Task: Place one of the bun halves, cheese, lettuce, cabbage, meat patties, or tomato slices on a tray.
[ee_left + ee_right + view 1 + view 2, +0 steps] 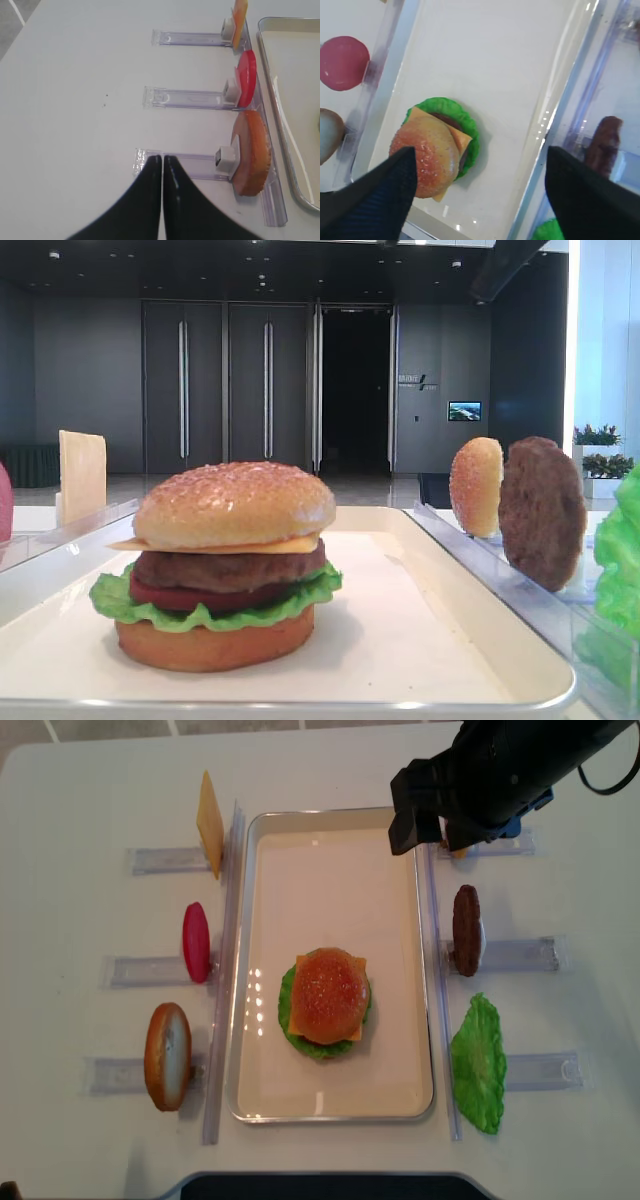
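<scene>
A full burger stands on the white tray (400, 1020): sesame bun half (330, 992) on top, then cheese (290, 545), meat patty (230, 570), tomato slice (190, 597), lettuce (200, 615) and the bottom bun (215, 645). My right gripper (480, 149) hangs open and empty high over the tray, with the burger under its left finger (390, 185). In the overhead view its arm (490, 775) is above the tray's far right corner. Off to the left, my left gripper (162, 158) is shut on nothing above the bare table beside a racked bun half (250, 152). Cabbage is out of view.
Clear racks flank the tray. The left ones hold a cheese slice (209, 823), a tomato slice (196, 941) and a bun half (167, 1055). On the right are a meat patty (466, 929) and a lettuce leaf (478, 1063); another bun (475, 485) stands behind the patty.
</scene>
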